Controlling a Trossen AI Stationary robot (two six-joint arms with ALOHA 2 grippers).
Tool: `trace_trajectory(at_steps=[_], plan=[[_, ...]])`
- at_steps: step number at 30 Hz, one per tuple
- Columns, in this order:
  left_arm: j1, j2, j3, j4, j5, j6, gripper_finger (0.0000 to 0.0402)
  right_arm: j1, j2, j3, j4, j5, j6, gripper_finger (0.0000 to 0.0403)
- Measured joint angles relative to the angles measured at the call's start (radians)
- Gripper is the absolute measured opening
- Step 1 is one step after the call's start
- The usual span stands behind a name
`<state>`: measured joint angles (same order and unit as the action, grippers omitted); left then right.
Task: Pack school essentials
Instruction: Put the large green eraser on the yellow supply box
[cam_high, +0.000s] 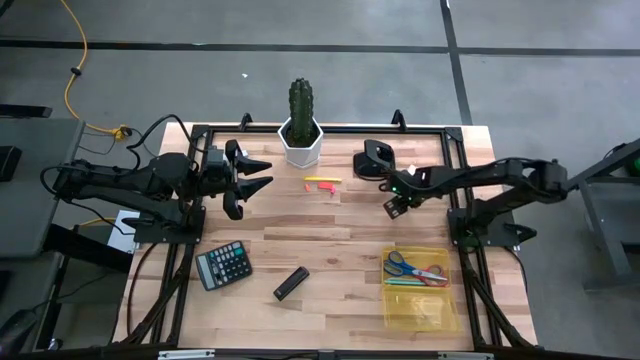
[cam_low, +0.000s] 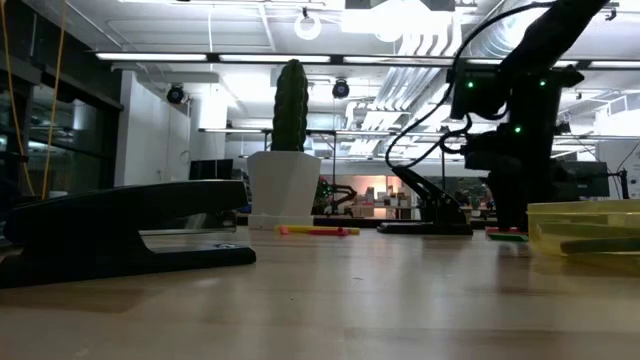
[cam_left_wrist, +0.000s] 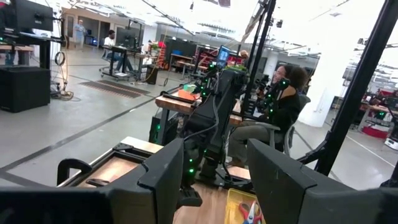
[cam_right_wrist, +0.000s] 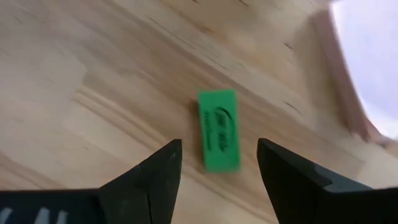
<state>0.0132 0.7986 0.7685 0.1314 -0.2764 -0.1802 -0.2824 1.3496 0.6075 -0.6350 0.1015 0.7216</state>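
Note:
A small green block (cam_right_wrist: 219, 129) lies flat on the wooden table; the low view shows the block (cam_low: 507, 236) under my right gripper (cam_high: 393, 207). That gripper (cam_right_wrist: 219, 144) points down over it, open, one finger on either side and clear of it. A yellow and a red marker (cam_high: 322, 183) lie near the cactus pot. The clear yellow tray (cam_high: 418, 300) at the near right holds red-handled and blue-handled scissors (cam_high: 415, 270) and thin pens. My left gripper (cam_high: 266, 172) hangs open above the table's left side, holding nothing.
A cactus in a white pot (cam_high: 300, 130) stands at the far middle. Beside my right arm sits a black desk item (cam_high: 372, 160). A black calculator (cam_high: 223, 265) and a black stapler (cam_high: 291, 283) lie near the front. A person sits beyond the table (cam_left_wrist: 283, 102).

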Motion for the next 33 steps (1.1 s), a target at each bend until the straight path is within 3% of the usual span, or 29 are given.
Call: trace_trajectory(at_steps=[11, 23, 33], plan=[[0.000, 0.000, 0.000, 0.000, 0.000, 0.000, 0.0168, -0.015, 0.098, 0.005, 0.037, -0.002, -0.069, 0.0198], [0.000, 0.000, 0.000, 0.000, 0.000, 0.000, 0.0168, -0.014, 0.099, 0.002, 0.038, -0.001, -0.074, 0.0115], [0.000, 0.000, 0.000, -0.014, 0.000, 0.000, 0.0168, -0.013, 0.088, 0.000, 0.039, -0.019, -0.137, 0.0082]])
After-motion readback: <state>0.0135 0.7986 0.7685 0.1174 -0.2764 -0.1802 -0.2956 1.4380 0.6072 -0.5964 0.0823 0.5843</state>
